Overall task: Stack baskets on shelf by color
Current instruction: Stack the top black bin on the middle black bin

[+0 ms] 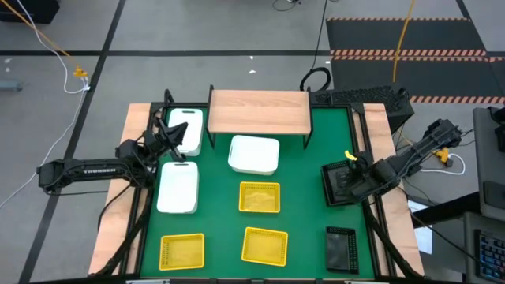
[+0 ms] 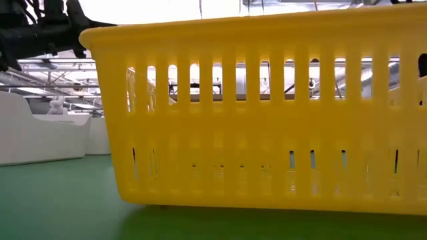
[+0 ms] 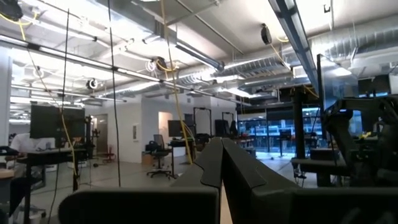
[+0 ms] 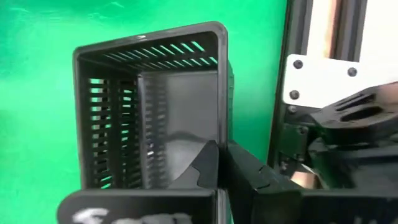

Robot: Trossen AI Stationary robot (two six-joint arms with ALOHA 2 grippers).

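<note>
The wooden shelf [image 1: 260, 110] stands at the mat's far edge with nothing on its board. Three white baskets lie on the mat: one left of the shelf [image 1: 188, 140], one in front of it [image 1: 254, 155], one nearer [image 1: 177, 188]. Three yellow mesh baskets [image 1: 259, 197] [image 1: 183, 251] [image 1: 264, 245] sit toward the near edge; one fills the low view [image 2: 267, 113]. A black basket [image 1: 341, 249] rests at the near right. My right gripper [image 1: 354, 181] is shut on a second black basket [image 1: 339, 183]. My left gripper [image 1: 181, 131] is shut above the far-left white basket, its fingers [image 3: 221, 163] tilted upward. My right gripper [image 4: 219, 150] pinches one side wall of the black basket [image 4: 222, 115] at its rim, one finger inside [image 4: 202, 163] and one outside. The fingers come from the table's right side, slanting down. The basket looks tilted; whether it is clear of the mat I cannot tell.
Green mat [image 1: 300, 213] lies bare between the yellow baskets and the black ones. Black frame rails run along the table's left and right edges [image 4: 311, 37]. A dark case and cables sit beyond the table's far right corner [image 1: 371, 95].
</note>
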